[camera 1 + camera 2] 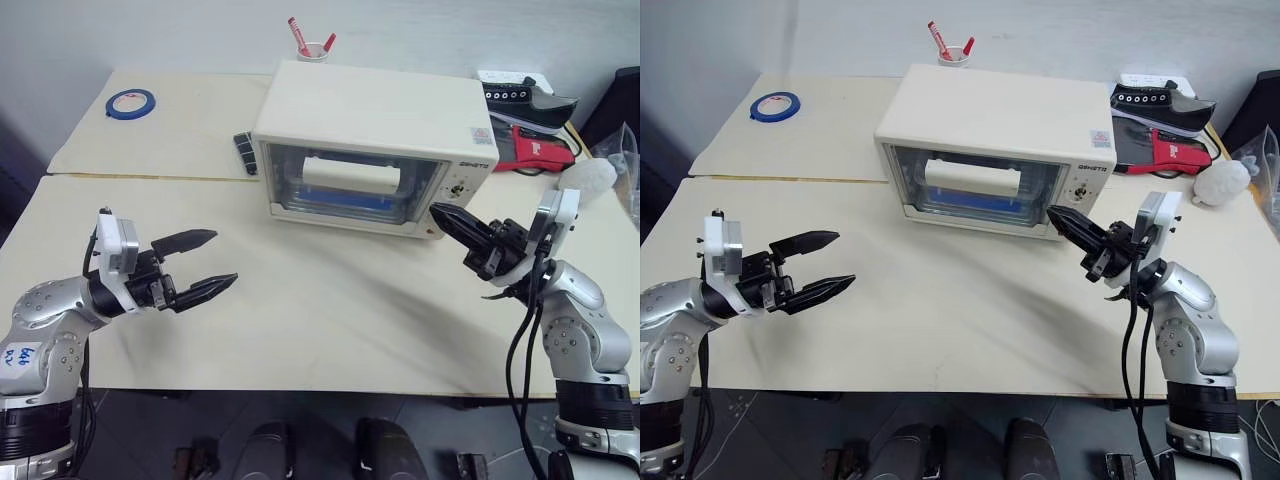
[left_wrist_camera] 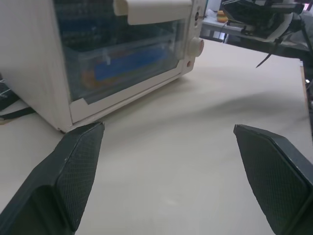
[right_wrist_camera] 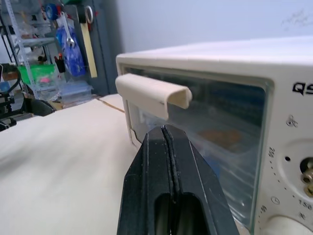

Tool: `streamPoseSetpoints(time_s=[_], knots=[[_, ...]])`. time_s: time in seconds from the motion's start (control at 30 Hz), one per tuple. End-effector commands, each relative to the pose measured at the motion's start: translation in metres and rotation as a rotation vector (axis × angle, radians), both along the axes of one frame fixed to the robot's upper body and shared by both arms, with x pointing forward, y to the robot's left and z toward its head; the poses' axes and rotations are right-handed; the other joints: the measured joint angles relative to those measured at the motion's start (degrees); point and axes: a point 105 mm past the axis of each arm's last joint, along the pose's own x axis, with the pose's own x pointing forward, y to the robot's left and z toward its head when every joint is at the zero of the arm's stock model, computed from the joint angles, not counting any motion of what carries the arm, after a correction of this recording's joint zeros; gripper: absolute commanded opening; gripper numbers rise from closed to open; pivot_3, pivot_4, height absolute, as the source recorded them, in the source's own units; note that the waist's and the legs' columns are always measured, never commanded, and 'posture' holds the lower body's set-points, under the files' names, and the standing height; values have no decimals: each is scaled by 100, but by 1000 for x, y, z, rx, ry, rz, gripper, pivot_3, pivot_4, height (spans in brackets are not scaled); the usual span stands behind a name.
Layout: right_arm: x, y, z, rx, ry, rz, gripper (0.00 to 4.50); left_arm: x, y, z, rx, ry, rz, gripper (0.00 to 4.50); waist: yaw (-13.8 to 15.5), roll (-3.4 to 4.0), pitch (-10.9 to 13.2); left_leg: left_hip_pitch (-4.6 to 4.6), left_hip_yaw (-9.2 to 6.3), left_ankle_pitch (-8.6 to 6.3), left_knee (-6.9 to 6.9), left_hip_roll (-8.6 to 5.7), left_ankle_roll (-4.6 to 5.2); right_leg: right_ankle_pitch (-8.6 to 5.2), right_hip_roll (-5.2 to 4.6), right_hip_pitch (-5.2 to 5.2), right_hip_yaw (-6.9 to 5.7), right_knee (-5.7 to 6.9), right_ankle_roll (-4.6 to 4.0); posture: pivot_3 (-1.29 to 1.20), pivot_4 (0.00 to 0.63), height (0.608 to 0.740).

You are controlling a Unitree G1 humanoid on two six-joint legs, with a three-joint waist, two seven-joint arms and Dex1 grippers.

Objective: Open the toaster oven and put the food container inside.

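You see the toaster oven (image 1: 372, 150), door shut, blue-clipped food container (image 1: 345, 195) inside, just beyond your closed right pincer (image 1: 440, 213); the left pincer (image 1: 215, 262) gapes empty.

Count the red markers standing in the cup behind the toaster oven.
2. Both stand in the white cup behind the toaster oven: one red marker leans left, the other leans right. The cup's inside is hidden, so shorter ones may be missed.
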Motion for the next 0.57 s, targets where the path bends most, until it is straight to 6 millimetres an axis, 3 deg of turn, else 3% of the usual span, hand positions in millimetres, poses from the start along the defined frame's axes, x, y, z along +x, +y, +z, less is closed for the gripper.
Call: streamPoseSetpoints(time_s=[0.03, 0.1, 0.13, 0.2, 0.43, 0.57], knots=[[-28, 1, -8, -175, -49, 62, 963, -4, 3, -11, 62, -13, 9, 4500, 23, 0, 0, -1, -1, -1, -1, -1, 2, 0, -1, 0, -1, -2, 0, 0, 150, 740], [-41, 1, -21, -239, -53, 81, 1321, -7, 7, -22, 98, -9, 24, 4500, 18, -1, 0, -1, 0, -3, -2, -1, 4, 0, -1, 1, -1, -5, 0, 0, 150, 740], [-50, 1, -34, -293, -64, 98, 1715, -11, 12, -32, 126, -3, 41, 4500, -11, 1, 1, -1, 3, -3, 5, 0, 5, 1, 0, 2, -1, -1, 1, 0, 150, 740], [-59, 0, -48, -315, -60, 93, 1968, -18, 20, -45, 153, 8, 56, 4500, -19, -2, -1, 16, 7, -4, 7, 6, 5, 2, 1, 11, 6, 6, 2, 0, 150, 740], [-71, 0, -76, -354, -57, 142, 4390, -31, 17, -51, 157, -31, 62, 4500, -6, -4, -1, 24, 20, -4, -2, 7, 6, 2, -4, 7, 19, 0, 2, 0, 150, 740], [-73, -1, -84, -356, -26, 154, 4450, -36, 14, -52, 157, -36, 55, 4500, -1, -3, -1, 22, 11, -4, -5, 4, 6, 2, -8, 13, 12, 1, 2, 0, 150, 740]])
